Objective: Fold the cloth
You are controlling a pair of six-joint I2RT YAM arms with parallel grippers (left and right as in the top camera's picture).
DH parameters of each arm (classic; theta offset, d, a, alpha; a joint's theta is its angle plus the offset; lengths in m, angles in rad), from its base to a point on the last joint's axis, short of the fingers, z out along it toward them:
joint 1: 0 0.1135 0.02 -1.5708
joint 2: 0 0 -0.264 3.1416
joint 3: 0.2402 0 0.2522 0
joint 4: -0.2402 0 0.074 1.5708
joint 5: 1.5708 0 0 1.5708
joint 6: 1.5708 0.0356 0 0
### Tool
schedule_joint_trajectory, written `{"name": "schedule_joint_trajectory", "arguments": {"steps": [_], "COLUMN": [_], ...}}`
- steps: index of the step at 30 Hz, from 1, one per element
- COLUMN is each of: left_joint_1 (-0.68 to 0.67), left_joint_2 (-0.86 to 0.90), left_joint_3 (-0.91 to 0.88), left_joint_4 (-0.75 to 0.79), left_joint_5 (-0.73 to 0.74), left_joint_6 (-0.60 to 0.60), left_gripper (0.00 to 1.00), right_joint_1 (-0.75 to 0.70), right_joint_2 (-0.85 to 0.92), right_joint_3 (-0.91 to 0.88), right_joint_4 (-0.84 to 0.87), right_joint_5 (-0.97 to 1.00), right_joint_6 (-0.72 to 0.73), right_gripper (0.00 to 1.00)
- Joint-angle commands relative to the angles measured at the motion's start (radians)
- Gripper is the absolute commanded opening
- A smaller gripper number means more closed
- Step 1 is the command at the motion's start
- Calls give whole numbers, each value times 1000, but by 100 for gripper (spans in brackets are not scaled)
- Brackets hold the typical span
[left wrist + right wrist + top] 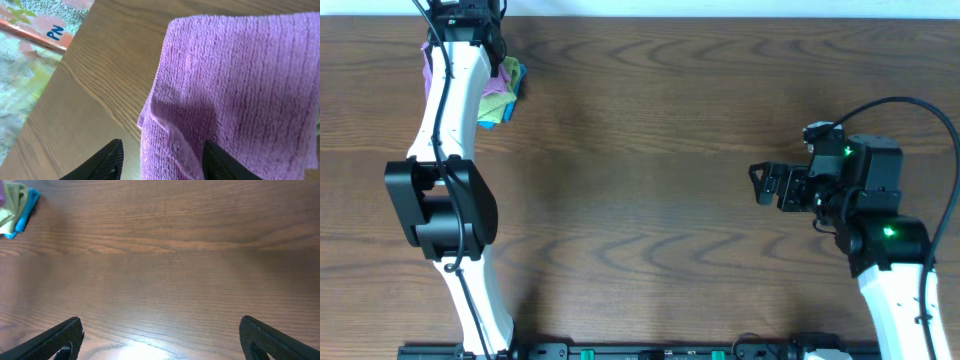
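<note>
Left wrist view: I have the left end effector spread astride the purple cloth, the right end effector spread and idle; folding not started, I judge.

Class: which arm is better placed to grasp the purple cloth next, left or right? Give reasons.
Left. The left gripper hovers at the purple cloth, whose corner lies between the open fingers. The right gripper sits open over bare table, far from it.
</note>
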Motion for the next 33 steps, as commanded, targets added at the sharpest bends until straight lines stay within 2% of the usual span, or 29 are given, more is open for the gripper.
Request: {"name": "schedule_joint_trajectory", "arguments": {"steps": [1, 8, 13, 19, 23, 25, 28, 33], "left_joint_1": [13, 16, 20, 50, 77, 86, 98, 100], "left_joint_2": [-22, -22, -21, 8, 37, 51, 75, 97], "left_joint_3": [21, 21, 21, 21, 20, 20, 20, 20], "left_joint_4": [23, 170, 207, 248, 270, 288, 304, 276], "left_joint_5": [17, 51, 130, 242, 260, 283, 340, 354], "left_joint_6": [-20, -30, -31, -42, -72, -71, -72, -71], "left_gripper": [54, 53, 52, 34, 18, 8, 6, 6], "right_joint_1": [-5, -5, -5, -5, -5, -5, -5, -5], "right_joint_2": [-8, -8, -8, -8, -8, -8, -8, -8], "right_joint_3": [-3, -3, -3, -3, -3, -3, -3, -3], "right_joint_4": [-1, -1, -1, -1, -1, -1, -1, -1], "right_joint_5": [-11, -11, -11, -11, -11, -11, -11, -11], "right_joint_6": [14, 14, 14, 14, 14, 14, 14, 14], "right_gripper": [99, 99, 99, 99, 99, 99, 99, 99]}}
